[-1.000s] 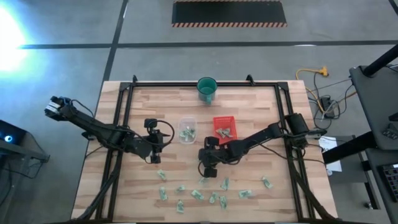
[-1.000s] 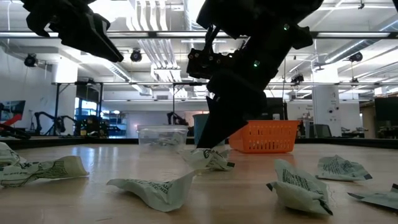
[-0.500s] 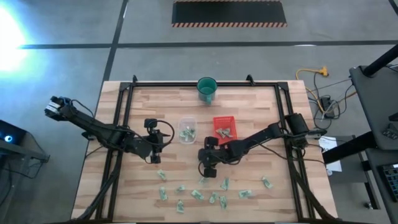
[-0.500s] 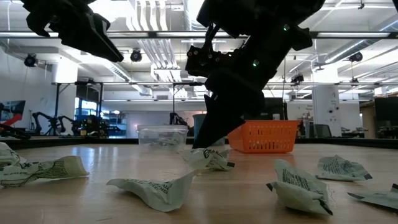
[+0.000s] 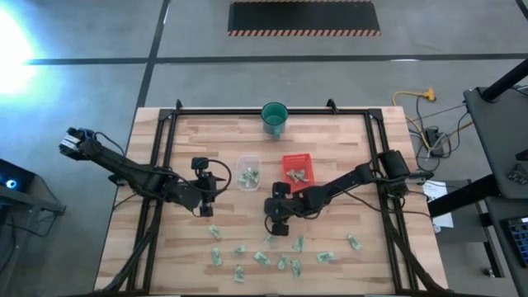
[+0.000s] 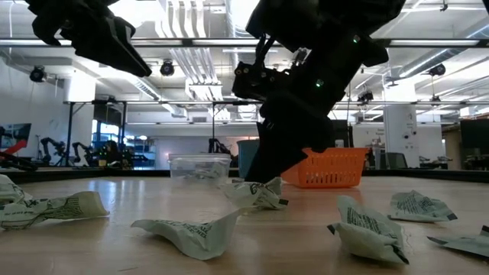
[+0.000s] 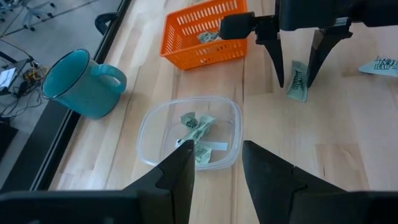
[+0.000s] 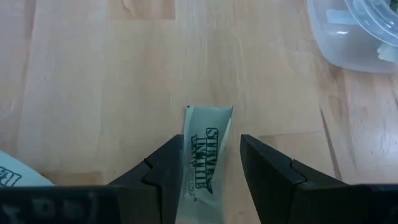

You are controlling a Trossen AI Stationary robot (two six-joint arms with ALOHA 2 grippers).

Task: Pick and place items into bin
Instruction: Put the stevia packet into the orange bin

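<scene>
Several small pale green-and-white packets (image 5: pixel 264 257) lie flat on the near half of the wooden table. One packet (image 8: pixel 205 155) lies flat between the fingers of my right gripper (image 8: pixel 210 165). That gripper is open, slants down over the table's middle, and its fingers stand on either side of the packet (image 7: pixel 297 79) without touching it. My left gripper (image 7: pixel 217 168) hangs open and empty above the table, left of a clear plastic container (image 5: pixel 248 172). The container and an orange basket (image 5: pixel 298 168) each hold a few packets.
A teal cup (image 5: pixel 275 118) stands at the table's far edge. Black frame rails (image 5: pixel 165 157) run along the left, right and far sides. In the low view, crumpled packets (image 6: pixel 191 229) lie close in front, at the table's near edge.
</scene>
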